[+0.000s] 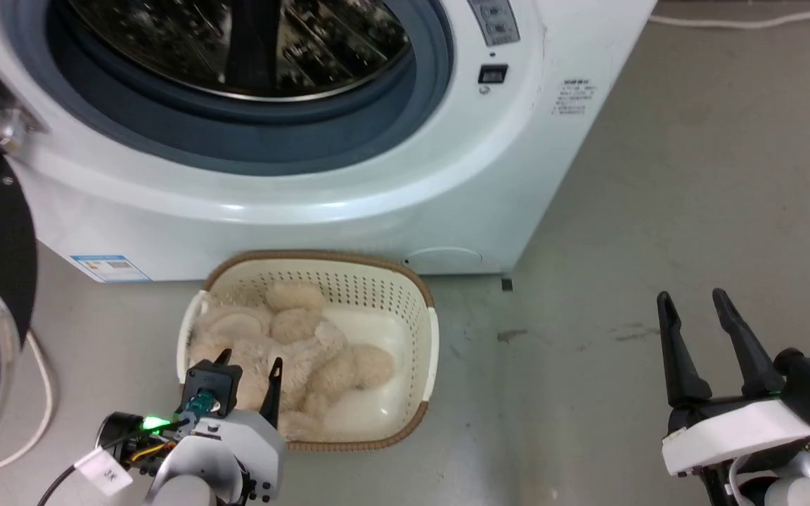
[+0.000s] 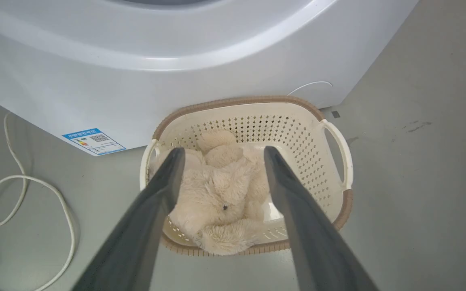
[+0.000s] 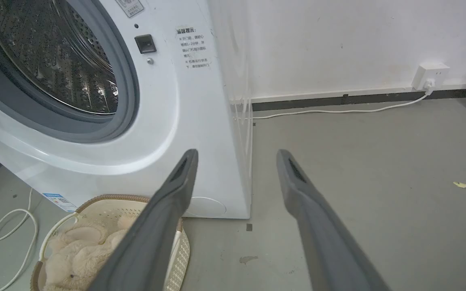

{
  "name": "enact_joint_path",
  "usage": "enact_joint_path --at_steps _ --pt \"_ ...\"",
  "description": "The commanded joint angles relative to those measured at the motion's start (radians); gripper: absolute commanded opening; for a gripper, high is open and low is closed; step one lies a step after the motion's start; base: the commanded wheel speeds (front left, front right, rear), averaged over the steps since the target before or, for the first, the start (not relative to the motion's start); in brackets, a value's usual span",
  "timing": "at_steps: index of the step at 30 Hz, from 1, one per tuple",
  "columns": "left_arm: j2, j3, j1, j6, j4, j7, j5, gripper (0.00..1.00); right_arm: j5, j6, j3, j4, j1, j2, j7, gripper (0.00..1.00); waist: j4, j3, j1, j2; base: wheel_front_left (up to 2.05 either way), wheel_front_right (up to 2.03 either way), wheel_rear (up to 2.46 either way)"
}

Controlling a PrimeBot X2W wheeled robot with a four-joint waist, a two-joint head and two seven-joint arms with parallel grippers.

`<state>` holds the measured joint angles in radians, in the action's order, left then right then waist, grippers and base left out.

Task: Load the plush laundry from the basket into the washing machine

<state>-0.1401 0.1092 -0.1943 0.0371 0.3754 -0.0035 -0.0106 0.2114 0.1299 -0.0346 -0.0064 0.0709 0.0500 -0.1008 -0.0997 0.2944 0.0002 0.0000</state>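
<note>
The teddy bear [image 1: 292,351] lies slumped mostly in the left half of the basket [image 1: 349,261], lower centre of frame, its long axis running upper left to lower right; the basket's right end is bare. The left gripper [image 1: 249,360] hangs over it and the right gripper [image 1: 692,299] over open floor [image 1: 588,407] at lower right, both with jaws wide.

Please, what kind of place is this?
Likely a laundry corner in a plain room or lab: a front-loading washer, a basket with a teddy bear on the grey floor before it, and a wall socket.

head: steep down | left wrist: near basket [image 2: 241,100] | right wrist: shares basket
</note>
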Motion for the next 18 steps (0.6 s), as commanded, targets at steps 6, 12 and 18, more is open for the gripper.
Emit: enact_joint_path --at_steps 6,12,18 --pt "-0.022 0.024 -0.065 0.012 0.081 -0.003 -0.006 1.0 0.041 0.0 -0.004 0.0 0.035 0.0 -0.02 1.0 -0.022 0.057 -0.0002 0.0 0.0 0.0 0.0" --pt "-0.05 0.061 -0.129 0.006 0.156 0.022 0.014 1.0 0.076 0.0 0.0 0.002 0.057 0.0 -0.032 1.0 -0.038 0.11 -0.0002 0.0 0.0 0.0 0.0" --pt "-0.078 0.099 -0.2 0.015 0.221 0.055 0.031 1.0 0.111 0.001 0.001 0.002 0.067 0.0 -0.045 1.0 -0.053 0.163 -0.0002 0.0 0.0 0.0 0.0"
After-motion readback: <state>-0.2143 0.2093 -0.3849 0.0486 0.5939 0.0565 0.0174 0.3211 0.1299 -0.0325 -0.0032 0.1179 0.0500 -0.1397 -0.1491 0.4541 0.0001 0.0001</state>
